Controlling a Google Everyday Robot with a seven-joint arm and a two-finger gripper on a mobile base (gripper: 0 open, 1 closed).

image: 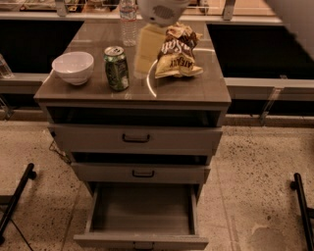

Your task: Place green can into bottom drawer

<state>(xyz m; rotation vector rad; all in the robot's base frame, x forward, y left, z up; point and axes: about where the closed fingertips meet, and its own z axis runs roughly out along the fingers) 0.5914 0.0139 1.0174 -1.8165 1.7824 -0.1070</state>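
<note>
Centrally, the green can [116, 67] stands upright on the cabinet top [196, 90], left of middle and near the front edge, its silver lid and pull tab facing up. Nothing touches it. Just to its left sits a white bowl [73, 66], apart from the can by a narrow strip of bare surface. Behind it, toward the back edge, stands a clear plastic bottle [128, 23]. To its right lies a crumpled brown-and-yellow chip bag [177, 51], resting on a thin pale ring marked on the top.

The gripper [149, 48] appears as a blurred pale-yellow form hanging above the cabinet top between the can and the chip bag, beneath a rounded white wrist housing [159, 10] — it is near the can but apart from it, higher and slightly behind. Whether it is parted or closed cannot be told; it holds nothing visible.

Below the top, the upper drawer [135, 138] and middle drawer [142, 172], each with a black handle, stand shut. The bottom drawer [142, 211] is pulled well out — its grey interior is exposed and bare. Speckled flooring [255, 186] surrounds the cabinet, with a dark bar [17, 196] at the left margin and another [301, 206] at the right.
</note>
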